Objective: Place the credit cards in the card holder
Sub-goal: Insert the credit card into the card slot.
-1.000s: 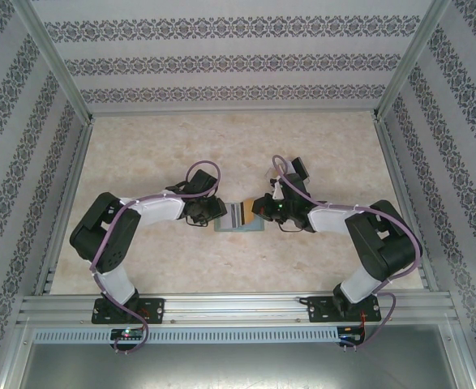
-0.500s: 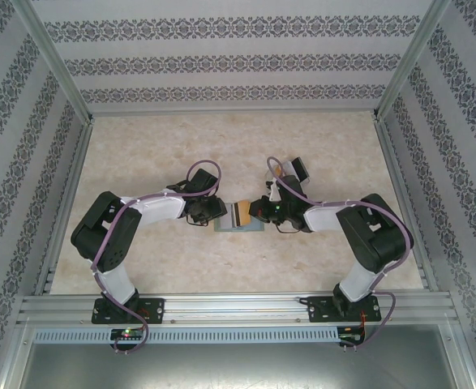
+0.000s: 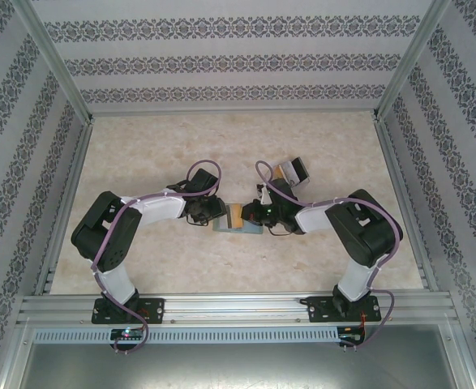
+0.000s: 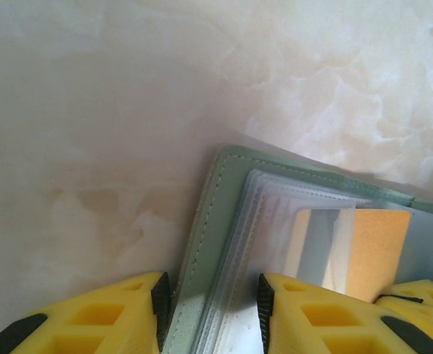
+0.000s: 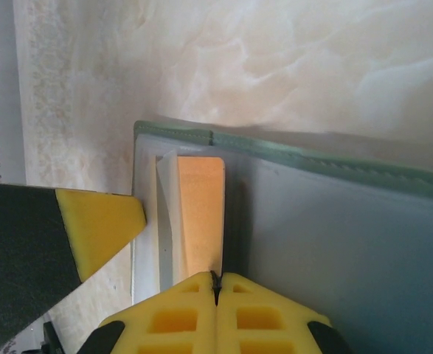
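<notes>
A small box (image 3: pixel 293 171) with something dark and something pale in it sits behind the right arm, apart from the work. Nothing else lies on the marbled tabletop (image 3: pixel 140 154) near the arms. One card holder (image 3: pixel 239 228) lies open midway between them, its long side running left to right. The left jaws stand partly open astride its green edge at the left end. One orange card (image 5: pixel 200 214) is held by its near end in the tightly closed right jaws. Its long side points toward the left arm, the far end under a clear sleeve.
</notes>
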Robot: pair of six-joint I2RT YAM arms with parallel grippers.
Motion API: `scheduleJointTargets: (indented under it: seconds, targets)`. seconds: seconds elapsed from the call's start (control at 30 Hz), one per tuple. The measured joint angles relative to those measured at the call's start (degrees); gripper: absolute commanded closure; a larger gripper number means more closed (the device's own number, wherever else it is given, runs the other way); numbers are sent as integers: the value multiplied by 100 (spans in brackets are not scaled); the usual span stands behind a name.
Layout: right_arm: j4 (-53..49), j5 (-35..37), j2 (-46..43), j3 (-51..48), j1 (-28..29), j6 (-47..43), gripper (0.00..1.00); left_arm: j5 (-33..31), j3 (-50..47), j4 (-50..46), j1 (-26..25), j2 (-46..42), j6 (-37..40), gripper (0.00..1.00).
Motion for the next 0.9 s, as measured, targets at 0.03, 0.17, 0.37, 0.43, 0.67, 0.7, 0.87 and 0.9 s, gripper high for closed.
scheduleJointTargets:
  seconds: [0.03,0.17,0.37,0.43,0.67,0.7,0.87,0.9]
  targets:
    - [0,46,24,48,52,31,100,0,-2,2,0,0,0,60]
    - [4,363,50,101,234,356,99,13,-2,15,0,-2,-44,59]
    - [0,708,61,146,415,844,96,22,-70,140,2,-26,-201,58]
    - [-7,743,111,227,437,935,96,22,-107,192,2,-44,-269,58]
    - [-26,765,210,356,461,1163,88,15,-315,479,2,-155,-476,57]
    - [-55,774,195,358,461,1156,84,15,-319,492,2,-166,-481,57]
    - [-557,785,-131,356,393,839,68,-28,-323,507,-35,-203,-474,51]
    - [-737,785,-260,358,356,721,67,-44,-323,507,-42,-216,-472,50]
